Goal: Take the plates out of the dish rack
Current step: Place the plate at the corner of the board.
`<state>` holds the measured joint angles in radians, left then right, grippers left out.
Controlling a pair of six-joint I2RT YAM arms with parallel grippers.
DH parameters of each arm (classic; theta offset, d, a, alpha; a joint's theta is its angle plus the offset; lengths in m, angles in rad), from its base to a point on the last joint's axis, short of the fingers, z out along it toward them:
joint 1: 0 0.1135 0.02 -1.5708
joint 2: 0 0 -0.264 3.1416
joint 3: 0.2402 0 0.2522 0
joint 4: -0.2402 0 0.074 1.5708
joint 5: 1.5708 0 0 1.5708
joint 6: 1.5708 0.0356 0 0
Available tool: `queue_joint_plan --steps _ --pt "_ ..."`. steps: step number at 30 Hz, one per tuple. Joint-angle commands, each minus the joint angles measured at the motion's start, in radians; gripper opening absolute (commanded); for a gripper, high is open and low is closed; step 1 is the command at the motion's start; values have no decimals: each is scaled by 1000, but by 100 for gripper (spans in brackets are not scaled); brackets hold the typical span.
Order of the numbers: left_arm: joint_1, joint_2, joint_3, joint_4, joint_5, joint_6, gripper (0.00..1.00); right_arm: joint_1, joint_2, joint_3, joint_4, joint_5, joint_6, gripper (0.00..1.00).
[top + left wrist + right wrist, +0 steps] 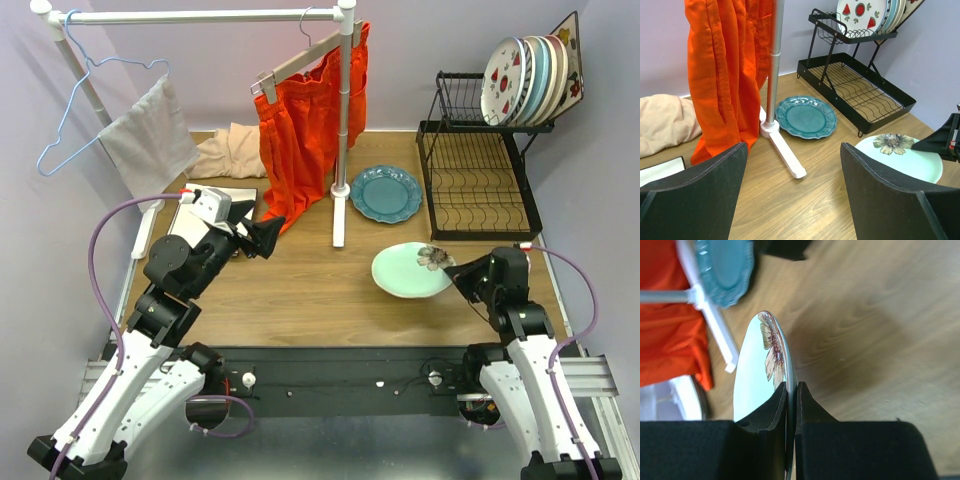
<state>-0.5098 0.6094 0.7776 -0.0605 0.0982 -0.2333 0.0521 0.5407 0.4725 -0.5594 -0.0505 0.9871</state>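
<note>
Right gripper [452,270], top view: am pinching mint plate [405,272] by rim, near dish rack [478,185], other plates [525,80] standing on its upper shelf. Left wrist: my left gripper [792,147] gaping wide, empty. Right wrist: fingers [771,405] clamping plate rim.

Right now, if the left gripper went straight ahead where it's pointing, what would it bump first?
Probably the clothes rail's white foot, lying straight ahead of the left gripper. The teal plate lies just beyond it; depth is hard to judge.
</note>
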Motion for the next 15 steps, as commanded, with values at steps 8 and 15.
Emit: queue_joint_plan --steps 8,15 --pt "4 -14 -8 27 37 -17 84 -6 -28 86 -232 294 254 1" --pt "1 -30 -9 27 31 -18 84 -6 -15 123 -358 495 407 1"
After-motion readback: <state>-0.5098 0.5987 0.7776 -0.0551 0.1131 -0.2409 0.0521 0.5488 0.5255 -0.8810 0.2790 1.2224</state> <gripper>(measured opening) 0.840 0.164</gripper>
